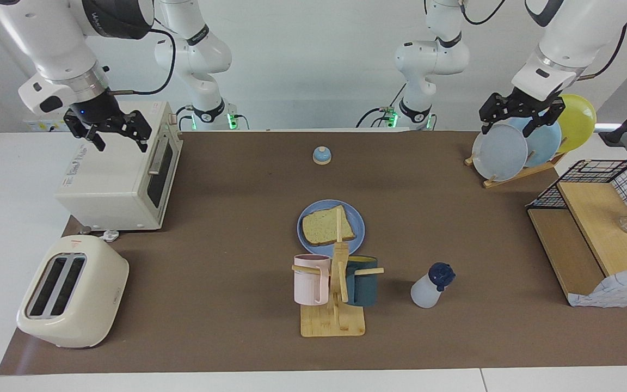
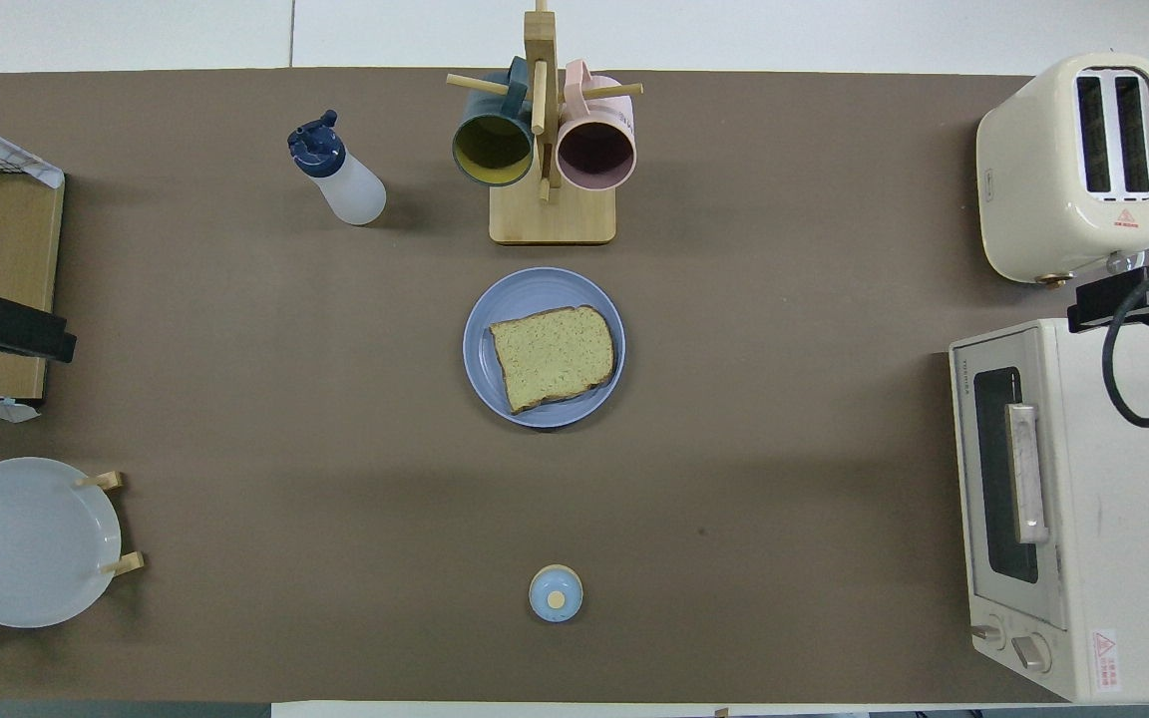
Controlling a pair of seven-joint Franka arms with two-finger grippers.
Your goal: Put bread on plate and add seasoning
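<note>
Reading my screens, the round medium-blue plate [image 2: 480, 374] sits mid-table carrying the tan speckled toast slice [image 2: 553, 357], so only seasoning seems left. The translucent squeeze bottle with navy cap [image 2: 340, 175] stands untouched at the plate's ten o'clock overhead. The facing view shows both grippers empty with fingers spread: left gripper [image 1: 519, 116] above racked plates [image 1: 499, 151], right gripper [image 1: 111, 130] above the white toaster oven [image 1: 120, 174].

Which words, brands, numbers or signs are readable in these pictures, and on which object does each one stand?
Toaster: a red warning triangle; the print under it is too small to read.
Toaster oven: a brand word beside the door and a red-and-white sticker near the knobs, both too small to read.
Right arm: white lettering on its black joint, unreadable.
</note>
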